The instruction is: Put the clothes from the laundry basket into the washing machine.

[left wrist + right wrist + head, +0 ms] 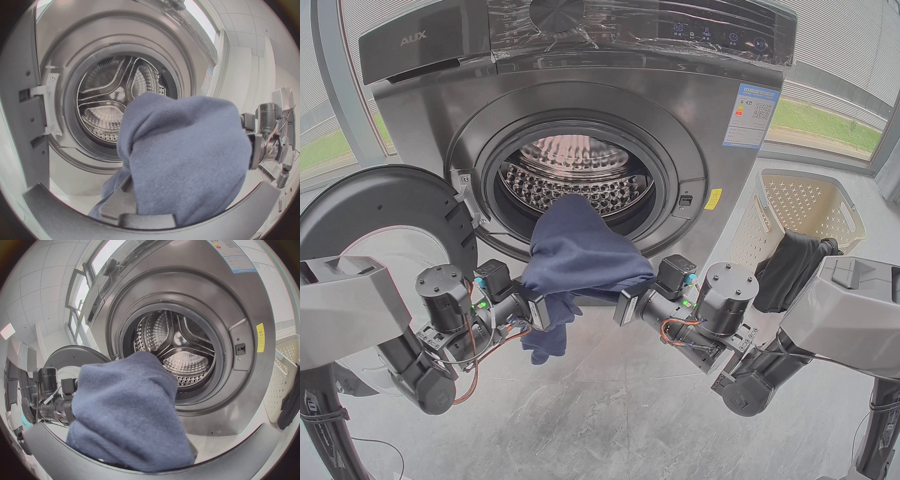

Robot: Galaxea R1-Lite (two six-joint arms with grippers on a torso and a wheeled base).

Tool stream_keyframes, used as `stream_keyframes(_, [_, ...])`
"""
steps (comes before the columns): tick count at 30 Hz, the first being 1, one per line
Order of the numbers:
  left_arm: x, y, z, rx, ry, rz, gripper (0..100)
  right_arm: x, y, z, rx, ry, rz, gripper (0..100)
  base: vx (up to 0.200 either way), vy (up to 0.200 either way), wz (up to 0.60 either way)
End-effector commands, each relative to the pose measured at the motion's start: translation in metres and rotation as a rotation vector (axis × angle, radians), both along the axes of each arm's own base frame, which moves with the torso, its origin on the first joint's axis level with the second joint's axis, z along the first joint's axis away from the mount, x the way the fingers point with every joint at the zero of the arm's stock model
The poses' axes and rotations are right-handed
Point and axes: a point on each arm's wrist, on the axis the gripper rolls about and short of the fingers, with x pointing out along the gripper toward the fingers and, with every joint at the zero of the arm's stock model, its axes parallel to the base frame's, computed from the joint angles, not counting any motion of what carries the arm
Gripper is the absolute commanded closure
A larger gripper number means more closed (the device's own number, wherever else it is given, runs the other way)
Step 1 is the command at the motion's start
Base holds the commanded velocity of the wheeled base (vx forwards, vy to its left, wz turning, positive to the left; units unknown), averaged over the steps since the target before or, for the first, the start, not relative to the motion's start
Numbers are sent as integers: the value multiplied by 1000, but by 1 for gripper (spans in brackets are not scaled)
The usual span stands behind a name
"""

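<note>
A navy blue garment (581, 256) hangs in front of the washing machine's open drum (575, 175), its top above the lower rim of the opening. It is draped over both grippers and hides most of their fingers. My left gripper (556, 275) holds it from the left, and one dark finger (123, 203) shows under the cloth. From the right, my right gripper (615, 275) holds the same garment (128, 415). A tail of cloth dangles below the left wrist. A black garment (794, 269) lies over the rim of the beige laundry basket (806, 200).
The round machine door (381, 212) stands open to the left, close to my left arm. The basket stands on the floor to the right of the machine, behind my right arm. Grey tiled floor (612, 406) lies below the arms.
</note>
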Motion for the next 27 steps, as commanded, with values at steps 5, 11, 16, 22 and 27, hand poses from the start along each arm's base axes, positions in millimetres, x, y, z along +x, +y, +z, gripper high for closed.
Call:
stream_keyframes(5, [-24, 9, 29, -32, -56, -10, 100, -11, 15, -18, -34, 37, 46, 100, 0, 0, 0])
stream_keyframes(11, [-19, 11, 35, -55, -71, -1, 100, -15, 20, -16, -30, 29, 63, 100, 0, 0, 0])
stream_keyframes(16, [-23, 12, 45, -76, -99, 1, 100, -25, 23, -19, -39, 39, 92, 0, 0, 0, 0])
stream_keyframes(22, [-24, 14, 51, -83, -118, 5, 100, -39, 24, -13, -43, 40, 121, 0, 0, 0, 0])
stream_keyframes(27, [-35, 16, 52, -80, -107, 0, 100, -77, 0, -6, -103, 76, 162, 0, 0, 0, 0])
